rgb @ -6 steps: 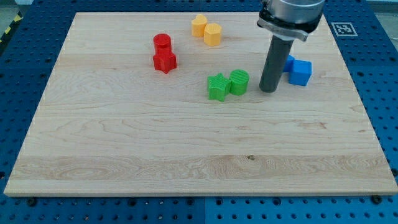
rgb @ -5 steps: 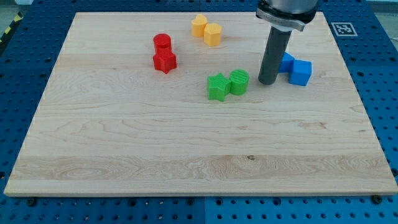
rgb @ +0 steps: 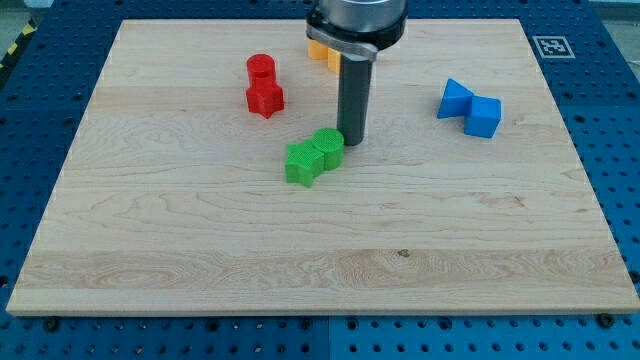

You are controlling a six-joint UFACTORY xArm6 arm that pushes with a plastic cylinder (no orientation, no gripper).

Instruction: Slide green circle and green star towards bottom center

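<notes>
The green circle (rgb: pixel 327 147) and the green star (rgb: pixel 302 163) lie touching each other near the board's middle, the star to the lower left of the circle. My tip (rgb: pixel 351 141) stands just to the right of the green circle, touching or almost touching its upper right side. The rod rises from there toward the view's top.
A red cylinder (rgb: pixel 261 69) and a red star (rgb: pixel 265 98) sit at upper left. Two blue blocks (rgb: pixel 470 109) sit at the right. Two yellow blocks (rgb: pixel 322 50) at the top are mostly hidden behind the arm. The wooden board (rgb: pixel 200 250) lies on a blue pegboard.
My tip moved left from beside the blue blocks to the green circle's right side. Both green blocks slid left and down, the star now lower left of the circle.
</notes>
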